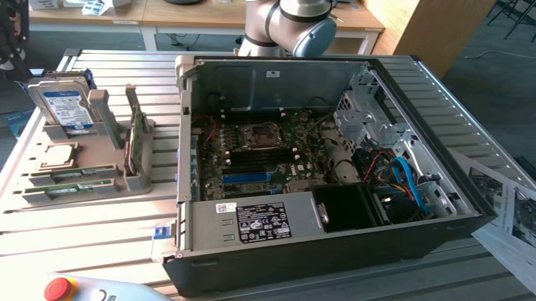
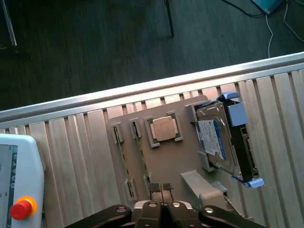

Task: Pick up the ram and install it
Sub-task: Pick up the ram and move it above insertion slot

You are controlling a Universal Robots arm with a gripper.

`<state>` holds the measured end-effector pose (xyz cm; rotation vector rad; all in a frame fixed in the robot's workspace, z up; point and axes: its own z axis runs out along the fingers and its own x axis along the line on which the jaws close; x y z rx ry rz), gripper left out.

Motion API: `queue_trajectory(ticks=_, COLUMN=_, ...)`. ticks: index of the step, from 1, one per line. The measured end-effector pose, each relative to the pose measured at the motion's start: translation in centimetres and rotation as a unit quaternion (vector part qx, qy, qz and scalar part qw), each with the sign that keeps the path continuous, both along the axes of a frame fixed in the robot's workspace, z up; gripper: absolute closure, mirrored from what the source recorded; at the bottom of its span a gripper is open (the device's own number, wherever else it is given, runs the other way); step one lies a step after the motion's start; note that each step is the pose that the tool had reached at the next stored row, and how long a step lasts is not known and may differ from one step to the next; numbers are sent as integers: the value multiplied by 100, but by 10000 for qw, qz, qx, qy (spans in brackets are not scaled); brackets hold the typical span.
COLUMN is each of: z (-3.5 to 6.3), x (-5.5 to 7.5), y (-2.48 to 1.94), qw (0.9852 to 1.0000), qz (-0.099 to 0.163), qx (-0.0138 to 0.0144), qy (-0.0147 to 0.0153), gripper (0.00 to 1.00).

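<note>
Slatted table (image 2: 71, 142): ram (image 2: 141, 152) seen near eleven o'clock of tool (image 2: 160, 189), long axis twelve-to-six; tool pressed together, empty.

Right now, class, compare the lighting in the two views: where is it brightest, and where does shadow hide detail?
Exterior view: light washes the slatted table pale; inside the open computer case it is shaded, darkest around the black fan shroud. Wrist view: the table's edge rail glints, the floor beyond is dim, the grey parts holder is evenly lit.
</note>
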<state>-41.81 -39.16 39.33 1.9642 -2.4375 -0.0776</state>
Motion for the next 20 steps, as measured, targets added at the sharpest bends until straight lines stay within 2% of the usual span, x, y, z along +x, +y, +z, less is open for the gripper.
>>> queue_trajectory(ticks=4, z=0, x=0, y=0, qw=9995, qz=302, qx=0, qy=0, gripper=90)
queue_trajectory(ticks=7, z=0, x=0, y=0, qw=9986, qz=531, qx=0, qy=0, gripper=90)
queue_trajectory(ticks=15, z=0, x=0, y=0, qw=9941, qz=1086, qx=0, qy=0, gripper=90)
queue_trajectory(ticks=16, z=0, x=0, y=0, qw=9936, qz=1132, qx=0, qy=0, gripper=90)
queue_trajectory(ticks=20, z=0, x=0, y=0, qw=9935, qz=1143, qx=0, qy=0, gripper=90)
